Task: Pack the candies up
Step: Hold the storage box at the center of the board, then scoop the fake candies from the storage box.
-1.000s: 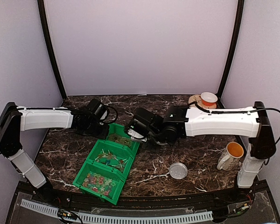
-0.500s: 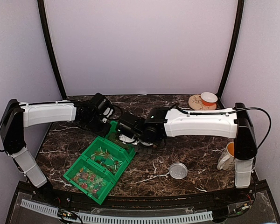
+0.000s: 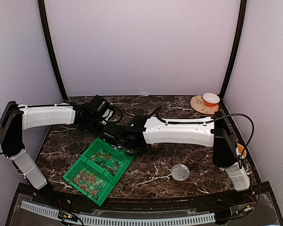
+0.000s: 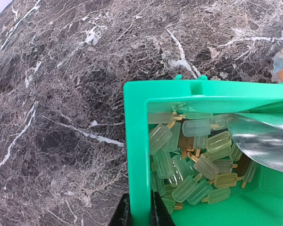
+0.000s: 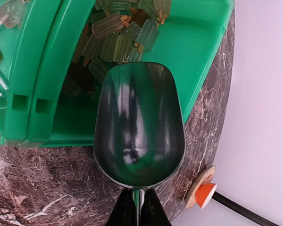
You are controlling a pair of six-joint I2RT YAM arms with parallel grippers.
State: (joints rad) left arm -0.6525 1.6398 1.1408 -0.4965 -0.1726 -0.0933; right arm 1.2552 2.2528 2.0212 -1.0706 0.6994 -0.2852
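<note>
**Scoop Stage: Bin Braced, Scoop Empty**

The joined green plastic bins [image 4: 136, 141] lie diagonally on the dark marble bench [image 3: 151, 169], toward its near left corner. The far compartment reaches the bench centre. It holds pale yellow-green popsicle-shaped candies [image 4: 198, 165], heaped into one corner. The two nearer compartments hold mixed red, orange and green candies.

The left gripper [image 4: 141, 215] is pressed together on the far compartment's end wall, one finger inside and one outside. This probably braces the bins against the scoop's push.

The right gripper [image 5: 137, 207] pinches the thin handle of a polished metal scoop [image 5: 139, 122], its fingers nearly touching. The bowl sits over the compartment's bare floor, mouth toward the heap, and carries nothing.

A small clear round jar [image 3: 180, 172] stands well apart toward the near right, likely the receiving container.
</note>
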